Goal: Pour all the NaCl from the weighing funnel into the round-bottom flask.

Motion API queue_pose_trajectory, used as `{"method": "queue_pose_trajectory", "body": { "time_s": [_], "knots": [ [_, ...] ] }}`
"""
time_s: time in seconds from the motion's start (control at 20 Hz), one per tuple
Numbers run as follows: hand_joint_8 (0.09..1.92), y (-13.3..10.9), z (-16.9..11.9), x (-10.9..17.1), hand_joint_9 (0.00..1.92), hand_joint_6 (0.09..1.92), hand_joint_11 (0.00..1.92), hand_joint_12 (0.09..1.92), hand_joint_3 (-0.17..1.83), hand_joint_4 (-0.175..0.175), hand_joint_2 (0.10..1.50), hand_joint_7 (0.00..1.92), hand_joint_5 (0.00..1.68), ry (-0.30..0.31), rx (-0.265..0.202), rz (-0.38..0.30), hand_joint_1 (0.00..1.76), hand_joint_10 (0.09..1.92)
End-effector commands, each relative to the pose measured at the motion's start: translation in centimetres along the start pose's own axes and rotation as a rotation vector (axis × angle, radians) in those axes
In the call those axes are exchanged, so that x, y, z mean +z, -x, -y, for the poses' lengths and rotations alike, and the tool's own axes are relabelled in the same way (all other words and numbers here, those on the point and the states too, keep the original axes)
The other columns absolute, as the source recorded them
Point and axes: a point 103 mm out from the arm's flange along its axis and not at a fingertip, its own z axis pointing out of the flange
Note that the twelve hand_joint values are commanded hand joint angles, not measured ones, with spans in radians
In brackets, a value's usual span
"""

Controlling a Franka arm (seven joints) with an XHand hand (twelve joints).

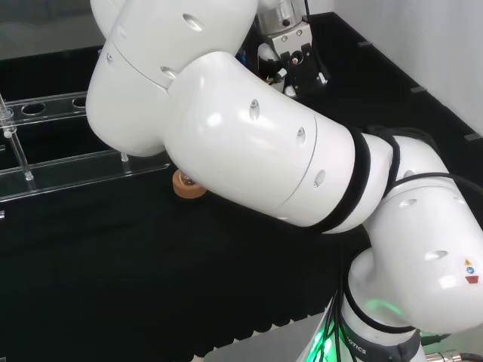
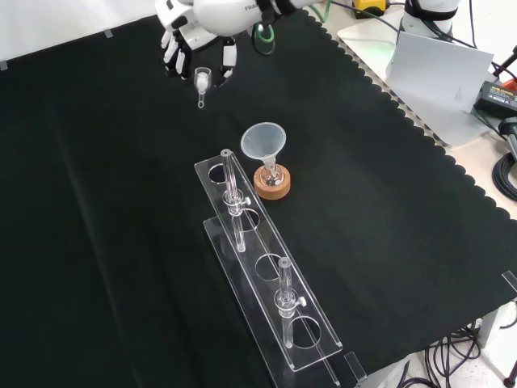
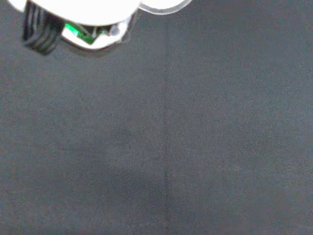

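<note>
In the front view my hand (image 2: 196, 32) hovers at the far end of the cloth, its fingers (image 2: 173, 55) and thumb pointing down and spread apart. The small clear weighing funnel (image 2: 202, 82) shows at the gap between them, its stem toward the camera; I cannot tell whether anything touches it. The round-bottom flask (image 2: 272, 172) stands nearer on a cork ring (image 2: 272, 185), with a clear funnel (image 2: 263, 141) in its neck. In the head view the cork ring (image 1: 186, 185) peeks out from under the arm. The wrist view holds black cloth and a blurred white part of the hand (image 3: 83, 10).
A clear acrylic rack (image 2: 266, 279) with round holes runs toward the front of the cloth, carrying two upright glass tubes (image 2: 232, 192) (image 2: 284, 296). The same rack (image 1: 60, 166) lies at the left in the head view. Grey boxes and cables sit off the cloth's right edge (image 2: 440, 69).
</note>
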Motion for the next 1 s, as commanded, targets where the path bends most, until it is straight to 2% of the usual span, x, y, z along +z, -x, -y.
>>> {"method": "queue_pose_trajectory", "body": {
  "time_s": [0.05,0.1,0.2,0.4,0.6,1.0],
  "knots": [
    [0.65,0.4,2.7,-1.1,0.90,0.65,0.67,1.14,0.65,0.175,0.65,0.56,1.29,-0.014,-0.003,-0.002,1.13,0.42],
    [0.66,1.6,2.7,-0.6,0.90,0.65,0.67,1.14,0.65,0.175,0.65,0.56,1.29,-0.021,-0.002,-0.020,1.13,0.42],
    [0.66,1.9,2.9,-0.7,0.90,0.65,0.67,1.14,0.65,0.175,0.65,0.56,1.29,-0.021,-0.005,-0.014,1.12,0.42],
    [0.66,0.2,4.7,-2.1,0.90,0.65,0.67,1.14,0.65,0.175,0.65,0.56,1.29,-0.013,-0.011,0.015,1.12,0.42],
    [0.66,-0.9,6.3,-3.3,0.90,0.65,0.67,1.14,0.65,0.175,0.65,0.56,1.28,-0.026,-0.042,0.017,1.12,0.42],
    [0.66,-2.6,7.5,-4.3,0.90,0.65,0.66,1.15,0.65,0.175,0.65,0.56,1.28,-0.040,-0.075,0.031,1.12,0.42]
  ]
}}
